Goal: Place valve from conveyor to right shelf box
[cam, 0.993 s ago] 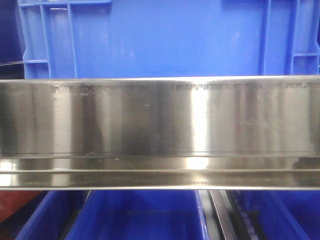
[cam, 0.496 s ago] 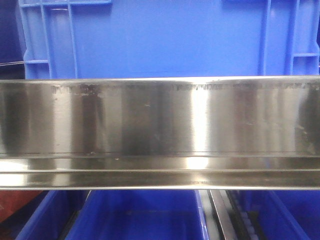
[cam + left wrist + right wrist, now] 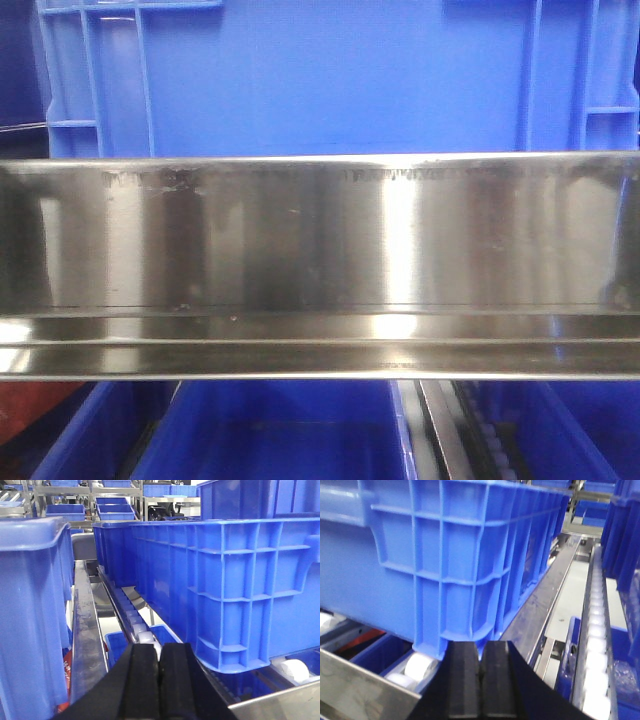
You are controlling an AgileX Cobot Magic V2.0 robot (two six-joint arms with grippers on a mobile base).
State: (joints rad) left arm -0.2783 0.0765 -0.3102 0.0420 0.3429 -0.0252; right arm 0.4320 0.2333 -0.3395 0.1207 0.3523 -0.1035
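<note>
Both tools clenched empty, left tool (image 3: 159, 680) and right tool (image 3: 481, 680) facing blue crates (image 3: 250, 590) at twelve o'clock; no valve visible, so find it before reaching.

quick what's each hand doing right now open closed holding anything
Left hand: closed, pads pressed together, nothing between them.
Right hand: closed, pads pressed together, nothing between them.

The shelf box (image 3: 330, 75) is a large blue plastic crate with ribbed, gridded walls, sitting upright on the shelf's white rollers (image 3: 417, 666) just behind a brushed steel rail (image 3: 320, 240), which hides its lower edge from the front.
</note>
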